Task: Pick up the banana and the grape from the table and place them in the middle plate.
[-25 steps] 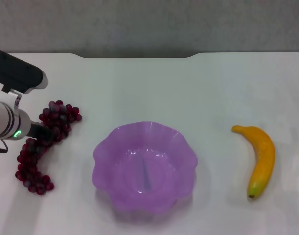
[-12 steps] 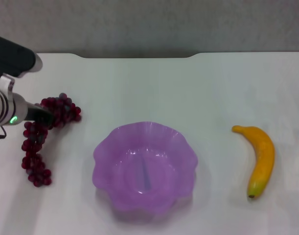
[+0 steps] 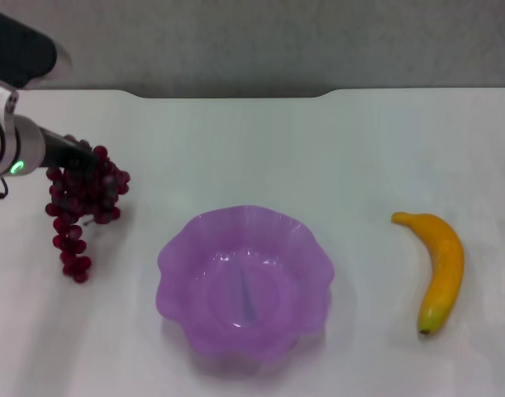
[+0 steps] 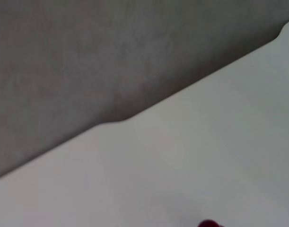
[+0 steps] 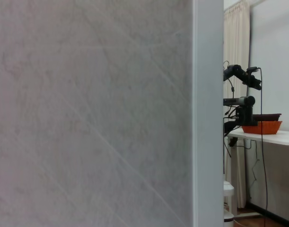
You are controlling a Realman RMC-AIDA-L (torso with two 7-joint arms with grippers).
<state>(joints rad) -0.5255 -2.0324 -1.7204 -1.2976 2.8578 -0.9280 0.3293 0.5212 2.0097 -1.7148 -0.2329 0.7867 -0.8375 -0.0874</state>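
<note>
1. The table (image 3: pixel 252 141) is a plain white top, with a grey wall and a dark gap along its far edge.
2. The middle plate (image 3: pixel 173 248) sits at centre front, empty. Its position puts it between the two fruits, so either arm can reach it.
3. The left gripper (image 3: pixel 77 154) is at ten o'clock from the plate, closed on the upper end of the grape (image 3: pixel 78 207). The bunch hangs below the hold, apparently clear of the table. Holding it from the top lets the loose tail trail freely during carriage.
4. The banana (image 3: pixel 440 265) lies on the table at three o'clock from the plate, well apart and untouched.
5. The right gripper is not visible; its wrist camera faces a wall, which suggests it is parked.
6. Judgement: the grape transfer is under way; the banana is outstanding.
</note>
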